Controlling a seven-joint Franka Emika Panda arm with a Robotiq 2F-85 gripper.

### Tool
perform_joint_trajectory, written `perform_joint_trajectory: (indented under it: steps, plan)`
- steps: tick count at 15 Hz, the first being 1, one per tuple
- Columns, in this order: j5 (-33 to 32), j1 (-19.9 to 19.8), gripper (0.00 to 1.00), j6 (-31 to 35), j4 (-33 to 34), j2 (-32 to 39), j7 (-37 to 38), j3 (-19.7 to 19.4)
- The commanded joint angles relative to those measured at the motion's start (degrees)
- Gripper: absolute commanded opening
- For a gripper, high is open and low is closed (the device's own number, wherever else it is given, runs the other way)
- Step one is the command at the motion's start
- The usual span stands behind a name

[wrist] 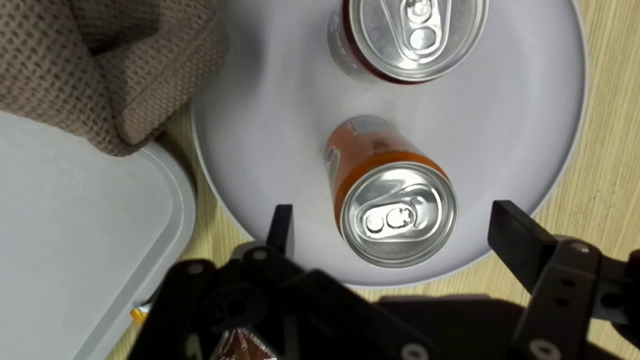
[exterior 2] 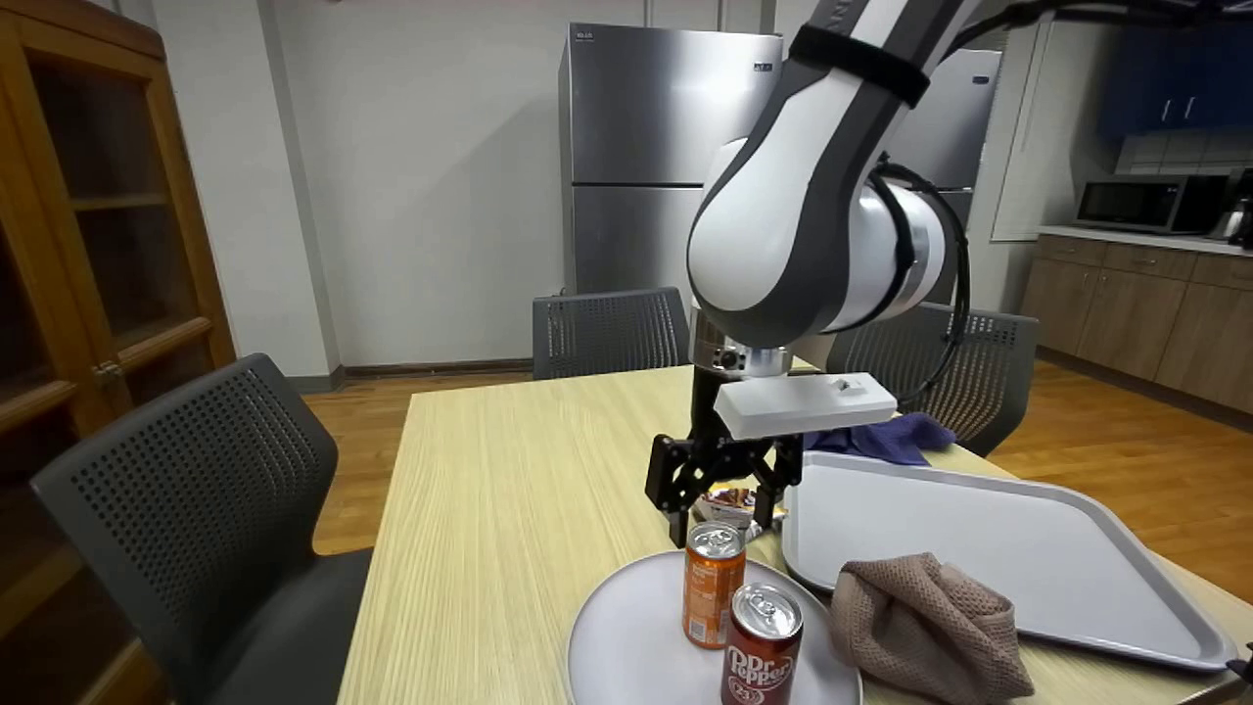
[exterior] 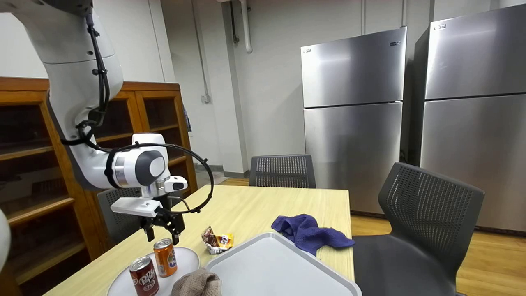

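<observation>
Over a pale wood desk (wrist: 612,125), looking down in the wrist view past an empty tool (wrist: 393,222) spread wide, seemingly to clear an orange can (wrist: 387,192) upright toward six o'clock on a round plate (wrist: 280,182), with a Dr Pepper can (wrist: 417,40) at twelve.

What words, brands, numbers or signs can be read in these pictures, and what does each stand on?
"DR PEPPER": on the dark red can, read in an exterior view.
"23": in a ring below that name, on the same can.
A logo and fine print on the orange can: too small or blurred to read.
Print on the crumpled wrapper: too blurred to read.
Small badges on the refrigerators: too small to read.
</observation>
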Motion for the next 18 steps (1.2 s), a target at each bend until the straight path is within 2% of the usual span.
perform_joint_trajectory:
  steps: [1, 8, 15, 18]
  plan:
    - [-2.1, 1.7, 1.00, 1.1, -0.2, 0.4, 1.3, -1.5]
    - [-1.8, 2.4, 1.00, 3.2, -0.3, 1.5, 1.1, -1.3]
    - [-2.2, 4.2, 1.00, 5.1, -0.1, 3.1, 1.9, -2.8]
    - [-1.4, 3.8, 1.00, 5.8, -0.2, 3.5, 1.2, -2.3]
